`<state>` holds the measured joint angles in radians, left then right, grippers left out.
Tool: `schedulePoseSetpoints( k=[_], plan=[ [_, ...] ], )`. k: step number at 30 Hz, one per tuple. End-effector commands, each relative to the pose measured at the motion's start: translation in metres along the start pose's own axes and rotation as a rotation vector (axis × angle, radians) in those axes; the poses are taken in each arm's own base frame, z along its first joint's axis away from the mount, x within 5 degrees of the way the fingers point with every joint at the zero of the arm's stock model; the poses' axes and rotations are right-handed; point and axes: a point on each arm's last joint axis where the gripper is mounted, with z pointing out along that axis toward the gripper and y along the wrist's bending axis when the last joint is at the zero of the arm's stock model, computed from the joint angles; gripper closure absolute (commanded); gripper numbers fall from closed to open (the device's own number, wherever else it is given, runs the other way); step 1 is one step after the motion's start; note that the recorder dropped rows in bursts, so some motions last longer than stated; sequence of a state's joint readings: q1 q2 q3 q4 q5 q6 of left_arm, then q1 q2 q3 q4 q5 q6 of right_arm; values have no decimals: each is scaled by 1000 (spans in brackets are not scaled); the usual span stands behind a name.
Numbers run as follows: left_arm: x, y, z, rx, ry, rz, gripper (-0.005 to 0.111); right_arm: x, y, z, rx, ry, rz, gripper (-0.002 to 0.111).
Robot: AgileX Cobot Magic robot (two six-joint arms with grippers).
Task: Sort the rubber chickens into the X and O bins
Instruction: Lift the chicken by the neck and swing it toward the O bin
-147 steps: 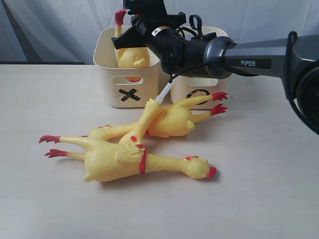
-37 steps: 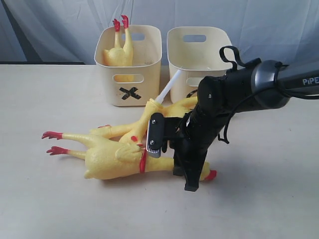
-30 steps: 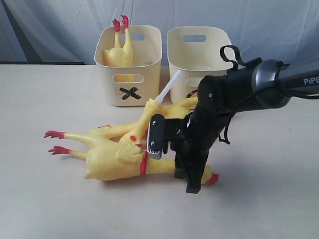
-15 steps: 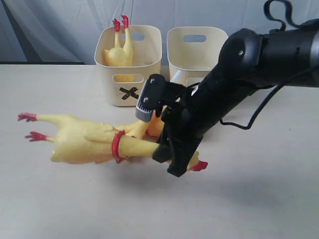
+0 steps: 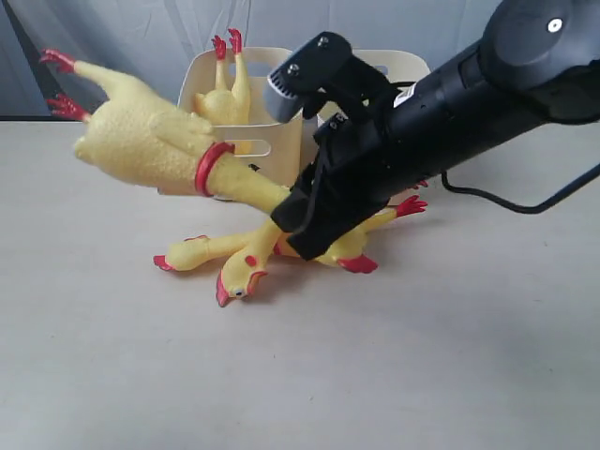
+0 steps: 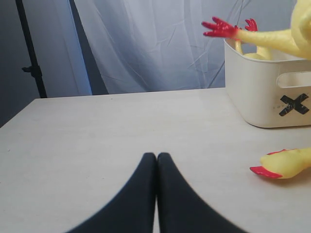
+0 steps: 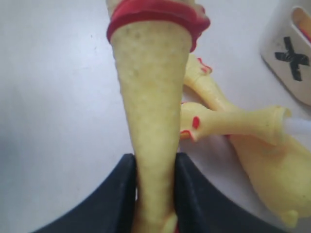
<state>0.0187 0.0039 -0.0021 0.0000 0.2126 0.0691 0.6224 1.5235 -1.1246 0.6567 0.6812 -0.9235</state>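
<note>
Black and pressed flat together, the fingers of the left gripper (image 6: 156,158) hold nothing. Bare table (image 6: 97,126) lies beneath and ahead of them, and the X bin (image 6: 262,97) stands well beyond their tips.

Farther right, the held chicken (image 5: 150,145) stretches away from the right gripper (image 5: 305,220), red feet farthest from the jaws and highest, clear of the table. The jaws are narrowed onto its neck, probably because that tapering cone is the only part slim enough to fit between them. The red neck band (image 7: 158,14) sits just past the fingertips, a raised ridge that likely keeps the rubber from slipping through. The neck's skin is finely pebbled and matte.

Behind the held body, the X bin holds one chicken in the bin (image 5: 223,94), feet up. The tub is smooth cream plastic with rounded corners and an oval handle cutout.

Directly under the right jaws two loose chickens (image 5: 253,248) lie crossed on the table, touching, a white tube poking from one.

Beyond the arm, only a strip of the O bin (image 5: 408,64) shows, and its mark is hidden.
</note>
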Motion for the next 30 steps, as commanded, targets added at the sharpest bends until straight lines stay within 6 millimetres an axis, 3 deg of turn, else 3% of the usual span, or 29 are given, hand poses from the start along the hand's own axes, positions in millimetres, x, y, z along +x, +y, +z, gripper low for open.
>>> schedulePoseSetpoints(
  k=[1,9,18,25,30],
  plan=[
    [0,0,0,-1,-12,-5,106,-11,-4,-21,112,-106,65,109],
    [0,0,0,-1,-12,-5,106,-15,-18,-48,372,-165,128,109],
    [0,0,0,-1,-12,-5,106,-12,-45,-72,722,-51,130,109],
    [0,0,0,-1,-12,-5,106,-6,-52,-76,828,58,34,109],
    [0,0,0,-1,-12,-5,106,0,-62,-69,891,162,-43,109]
  ],
)
